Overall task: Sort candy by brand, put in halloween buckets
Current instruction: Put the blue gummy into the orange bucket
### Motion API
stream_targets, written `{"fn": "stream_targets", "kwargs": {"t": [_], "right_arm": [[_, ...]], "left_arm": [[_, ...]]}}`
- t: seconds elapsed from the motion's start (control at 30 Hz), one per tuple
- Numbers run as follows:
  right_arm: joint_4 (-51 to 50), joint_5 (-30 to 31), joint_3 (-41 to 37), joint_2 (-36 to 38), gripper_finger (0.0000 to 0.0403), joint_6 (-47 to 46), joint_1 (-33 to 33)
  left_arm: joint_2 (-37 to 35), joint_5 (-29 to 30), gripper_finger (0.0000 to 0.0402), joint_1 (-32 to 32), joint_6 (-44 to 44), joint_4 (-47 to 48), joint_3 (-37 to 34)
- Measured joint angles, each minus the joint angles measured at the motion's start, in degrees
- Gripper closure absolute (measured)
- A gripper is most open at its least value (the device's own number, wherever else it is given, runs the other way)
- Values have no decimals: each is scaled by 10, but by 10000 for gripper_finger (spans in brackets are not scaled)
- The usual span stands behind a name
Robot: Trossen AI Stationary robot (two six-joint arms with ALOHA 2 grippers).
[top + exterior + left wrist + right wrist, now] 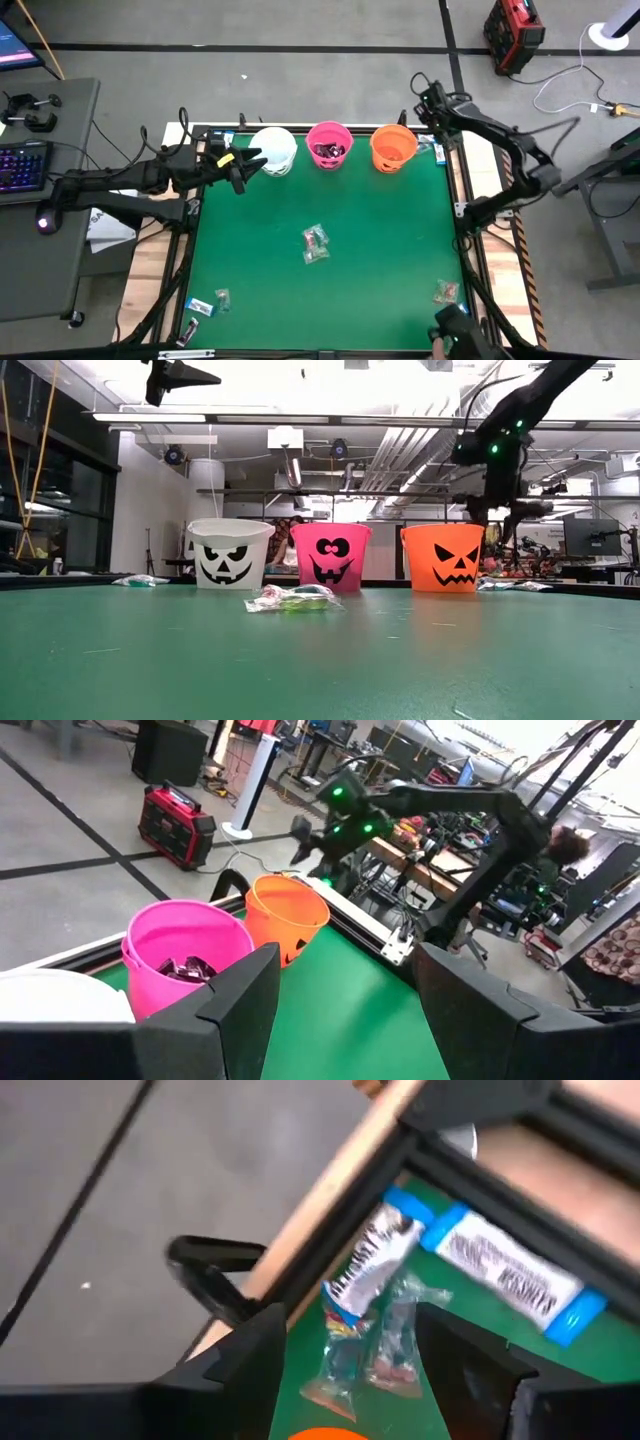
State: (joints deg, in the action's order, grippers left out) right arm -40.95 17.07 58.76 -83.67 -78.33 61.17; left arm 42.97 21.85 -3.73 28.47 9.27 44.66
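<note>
Hovering beside the orange bucket (393, 147), your right tool (425, 100) hangs half open, empty | risk: clipping the rim, toppling it | left tool (243, 166) open by the white bucket (274, 150).

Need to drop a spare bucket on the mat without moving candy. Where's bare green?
Bare: the wide band between the bucket row (white bucket, pink bucket, orange bucket) and the centre candy pile; also right of that pile. Crowded: the front corners, with candy front-left and front-right.
</note>
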Motion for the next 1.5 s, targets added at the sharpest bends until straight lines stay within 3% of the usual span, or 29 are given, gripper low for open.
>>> {"fn": "stream_targets", "kwargs": {"t": [0.43,0.97,1.13,1.37,1.5], "right_arm": [[4,-72,0,-132,192,-37,26],[-12,-60,0,-180,212,-65,-3],[-17,-49,1,-185,255,-55,-13],[-52,1,0,-153,385,-12,-16],[-46,45,0,-105,387,5,-16]], "left_arm": [[0,0,181,0,0,-1,0],[0,0,181,0,-17,-1,0],[0,0,181,0,-17,0,0],[0,0,181,0,-17,0,0],[0,0,181,0,-17,0,0]]}}
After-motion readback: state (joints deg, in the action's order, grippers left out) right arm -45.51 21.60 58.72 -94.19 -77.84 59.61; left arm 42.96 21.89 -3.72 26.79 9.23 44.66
